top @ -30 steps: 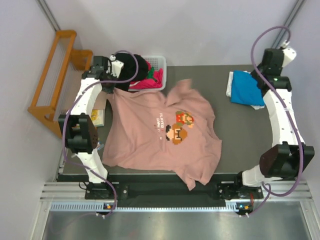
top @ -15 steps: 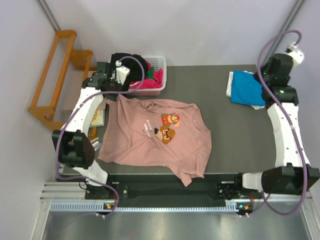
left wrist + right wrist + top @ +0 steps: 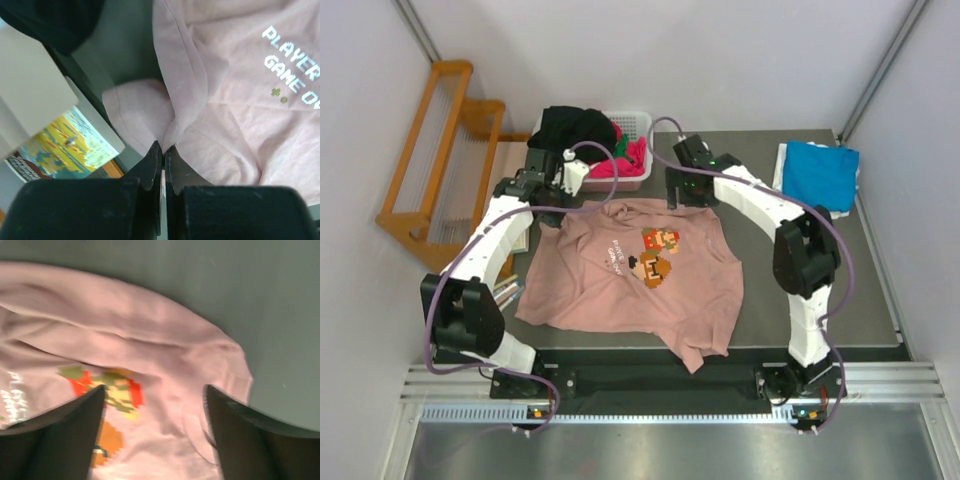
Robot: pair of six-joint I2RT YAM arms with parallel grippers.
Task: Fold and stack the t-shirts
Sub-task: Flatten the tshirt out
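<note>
A salmon-pink t-shirt (image 3: 630, 275) with a pixel print lies spread on the dark table (image 3: 760, 250), print up. My left gripper (image 3: 558, 192) is shut on a bunched fold at the shirt's far left corner; the left wrist view shows the fingertips (image 3: 163, 148) pinching pink cloth (image 3: 240, 125). My right gripper (image 3: 686, 190) hovers open over the shirt's far edge, and in its wrist view the gripper (image 3: 155, 395) has the print (image 3: 107, 390) and pink cloth (image 3: 165, 340) below it, with the shirt's edge and dark table beyond. A folded blue t-shirt (image 3: 820, 172) lies at the far right.
A white slatted basket (image 3: 638, 125) at the table's far edge holds black (image 3: 575, 125) and magenta (image 3: 620, 165) shirts. A wooden rack (image 3: 430, 150) stands off the table's left. A colourful book (image 3: 70, 145) lies by the left edge, under the left arm.
My right arm has swung from beside the blue shirt to over the pink shirt's far edge and its jaws have opened. The pink shirt was drawn left, then settled.
</note>
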